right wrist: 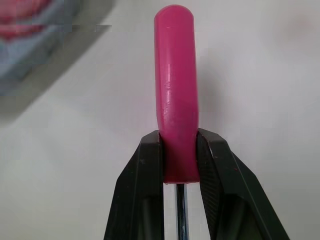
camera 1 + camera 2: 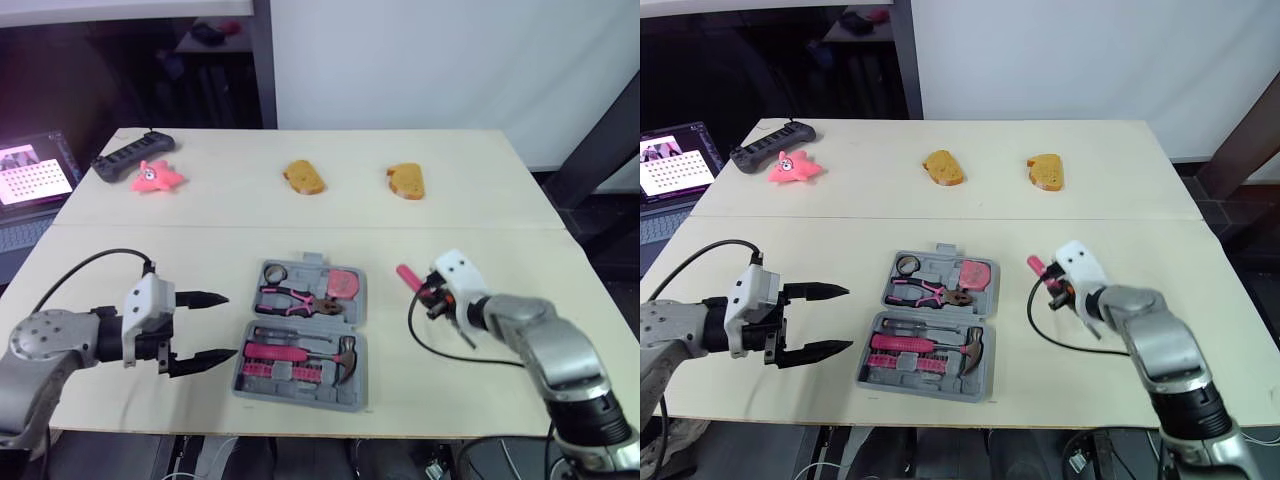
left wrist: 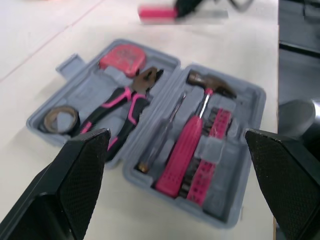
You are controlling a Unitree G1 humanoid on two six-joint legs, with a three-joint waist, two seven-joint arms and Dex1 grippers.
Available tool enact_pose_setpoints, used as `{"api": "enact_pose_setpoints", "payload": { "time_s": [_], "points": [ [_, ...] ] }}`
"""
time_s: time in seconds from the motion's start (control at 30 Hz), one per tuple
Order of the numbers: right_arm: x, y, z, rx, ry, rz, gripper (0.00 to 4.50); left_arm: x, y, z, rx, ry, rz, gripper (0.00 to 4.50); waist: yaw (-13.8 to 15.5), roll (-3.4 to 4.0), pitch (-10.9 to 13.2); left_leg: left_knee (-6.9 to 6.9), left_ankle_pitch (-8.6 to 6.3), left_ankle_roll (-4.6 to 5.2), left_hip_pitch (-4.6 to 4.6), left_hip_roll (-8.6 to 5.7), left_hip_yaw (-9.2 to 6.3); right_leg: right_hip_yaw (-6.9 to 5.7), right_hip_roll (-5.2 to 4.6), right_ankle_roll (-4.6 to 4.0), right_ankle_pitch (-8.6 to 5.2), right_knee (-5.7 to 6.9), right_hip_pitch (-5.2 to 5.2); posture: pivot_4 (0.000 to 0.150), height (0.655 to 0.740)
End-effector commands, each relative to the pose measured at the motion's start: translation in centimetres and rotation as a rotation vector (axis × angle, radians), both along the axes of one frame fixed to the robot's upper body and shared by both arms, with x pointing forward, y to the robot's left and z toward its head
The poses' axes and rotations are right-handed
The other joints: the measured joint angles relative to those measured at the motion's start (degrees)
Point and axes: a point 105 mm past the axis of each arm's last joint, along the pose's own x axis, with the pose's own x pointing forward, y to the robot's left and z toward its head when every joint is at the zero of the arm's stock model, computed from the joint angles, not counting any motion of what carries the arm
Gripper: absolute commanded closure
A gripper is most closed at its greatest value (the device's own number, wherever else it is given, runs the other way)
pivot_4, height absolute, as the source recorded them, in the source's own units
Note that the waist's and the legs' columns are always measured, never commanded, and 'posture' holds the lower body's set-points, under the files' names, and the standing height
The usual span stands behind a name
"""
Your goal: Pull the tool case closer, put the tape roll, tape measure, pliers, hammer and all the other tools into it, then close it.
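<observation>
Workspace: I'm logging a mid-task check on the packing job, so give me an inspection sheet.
Surface: pale table, seam across the middle.
Job's things: tool case open flat, holding tape roll, tape measure, pliers, hammer; pink-handled tool outside it.
Clutter: two bread-like pieces, pink toy, black controller near the far edge.
Grippers: left gripper jaws open beside the case; right gripper shut on the pink-handled tool.
Cables: black cable looping at each wrist.
Surroundings: lit laptop off the table's left side.
</observation>
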Motion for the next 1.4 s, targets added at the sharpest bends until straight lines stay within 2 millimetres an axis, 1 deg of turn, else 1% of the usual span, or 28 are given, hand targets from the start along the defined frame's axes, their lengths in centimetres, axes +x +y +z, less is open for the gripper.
{"api": "enact_pose_setpoints", "payload": {
  "time_s": [0.03, 0.1, 0.17, 0.27, 0.37, 0.4, 0.43, 0.5, 0.57, 0.63, 0.73, 0.87, 1.03, 1.4],
  "points": [
    [-1.3, 3.4, 2.2, -0.11, 0.004, 0.32, 4.08, -0.3, 1.6, 0.1, 0.08, -0.018, -0.003, 0.0, 0.1, 0.0, 0.0, -0.04, 0.0, 0.0, -0.01, 0.0, 0.0, -0.01, 0.0, 0.0, 0.0, -0.01, 0.0, 0.15, 0.7314],
    [-2.2, 5.0, 3.2, -0.16, 0.011, 0.466, 4.08, -0.5, 2.2, -0.3, 0.116, -0.003, -0.004, 0.0, 0.0, 0.04, 0.0, -0.04, 0.0, 0.01, -0.03, 0.01, 0.0, -0.02, -0.01, -0.01, -0.01, -0.02, -0.05, 0.15, 0.7314],
    [-3.7, 6.7, 3.8, -0.24, 0.069, 0.633, 4.08, -0.7, 2.6, -0.5, 0.129, 0.011, -0.006, 0.0, 0.0, 0.08, 0.0, -0.05, -0.01, 0.01, -0.04, 0.04, 0.0, -0.04, 0.0, -0.01, -0.01, -0.02, -0.07, 0.15, 0.7314],
    [-5.9, 9.8, 4.4, -0.202, 0.174, 0.783, 4.08, -1.2, 2.8, -0.7, 0.139, 0.034, -0.016, 0.0, 0.0, 0.08, 0.1, 0.01, -0.01, 0.01, -0.05, 0.05, 0.02, -0.04, -0.01, -0.01, 0.0, -0.01, -0.08, 0.15, 0.7314],
    [-6.8, 11.5, 4.0, -0.198, 0.238, 0.828, 4.08, -1.5, 2.7, -0.8, 0.141, 0.047, -0.022, 0.0, 0.2, 0.04, 0.0, 0.03, 0.0, 0.01, -0.05, 0.06, 0.0, -0.07, -0.01, -0.02, 0.0, 0.0, -0.08, 0.15, 0.7314],
    [-7.0, 12.6, 3.4, -0.191, 0.257, 0.842, 4.08, -1.7, 2.9, -0.9, 0.141, 0.055, -0.023, 0.0, 0.3, 0.03, 0.0, 0.03, 0.0, 0.01, -0.06, 0.06, 0.0, -0.07, -0.01, -0.02, 0.0, 0.0, -0.06, 0.15, 0.7314],
    [-7.3, 13.3, 3.1, -0.189, 0.27, 0.851, 4.08, -1.8, 2.9, -0.9, 0.14, 0.061, -0.025, 0.0, 0.1, 0.0, 0.0, 0.06, 0.0, 0.0, -0.09, 0.05, 0.0, -0.08, -0.02, -0.02, 0.0, -0.01, -0.07, 0.15, 0.7314],
    [-7.7, 15.6, 1.7, -0.162, 0.32, 0.832, 4.08, -2.1, 3.0, -0.9, 0.141, 0.071, -0.029, 0.0, 0.0, -0.02, 0.0, 0.06, 0.0, 0.0, -0.09, 0.06, 0.01, -0.07, -0.02, -0.02, 0.0, 0.0, -0.1, 0.15, 0.7314],
    [-8.3, 17.2, 1.2, -0.125, 0.367, 0.817, 4.08, -2.3, 3.0, -0.8, 0.143, 0.075, -0.031, 0.0, -0.1, -0.01, 0.0, 0.04, 0.0, 0.0, -0.08, 0.09, 0.0, -0.07, 0.03, -0.03, 0.01, 0.09, -0.16, 0.15, 0.7314],
    [-8.6, 17.9, 0.9, -0.111, 0.39, 0.799, 4.08, -2.5, 2.9, -0.8, 0.145, 0.085, -0.036, 0.0, 0.1, 0.0, 0.0, 0.03, 0.0, 0.0, -0.11, 0.09, 0.0, -0.07, 0.03, -0.04, 0.01, 0.32, -0.3, 0.15, 0.7314],
    [-9.1, 18.8, 0.2, -0.11, 0.409, 0.792, 4.08, -2.9, 2.9, -1.0, 0.15, 0.103, -0.041, 0.0, 0.2, -0.02, 0.0, 0.06, 0.0, 0.0, -0.12, 0.06, -0.01, -0.1, -0.02, -0.05, 0.01, 0.31, -0.24, 0.15, 0.7314],
    [-9.7, 20.3, -0.9, -0.082, 0.439, 0.791, 4.08, -3.3, 3.4, -1.1, 0.172, 0.118, -0.037, 0.0, -0.1, -0.03, 0.0, 0.04, 0.01, -0.01, -0.09, 0.07, -0.02, -0.1, 0.02, -0.05, 0.0, 0.31, -0.26, 0.15, 0.7314],
    [-10.2, 21.3, -2.3, -0.095, 0.459, 0.779, 4.08, -3.4, 3.7, -1.0, 0.189, 0.125, -0.037, 0.0, -0.1, -0.03, 0.0, 0.02, 0.01, -0.01, -0.1, 0.08, -0.01, -0.1, 0.02, -0.07, -0.01, 0.33, -0.29, 0.15, 0.7314],
    [-10.7, 23.2, -3.6, -0.123, 0.476, 0.775, 4.08, -3.9, 4.3, -0.6, 0.218, 0.133, -0.027, 0.0, -0.2, -0.03, 0.0, 0.01, 0.0, -0.01, -0.1, 0.08, -0.01, -0.1, 0.02, -0.07, -0.01, 0.33, -0.31, 0.15, 0.7314]
  ]
}}
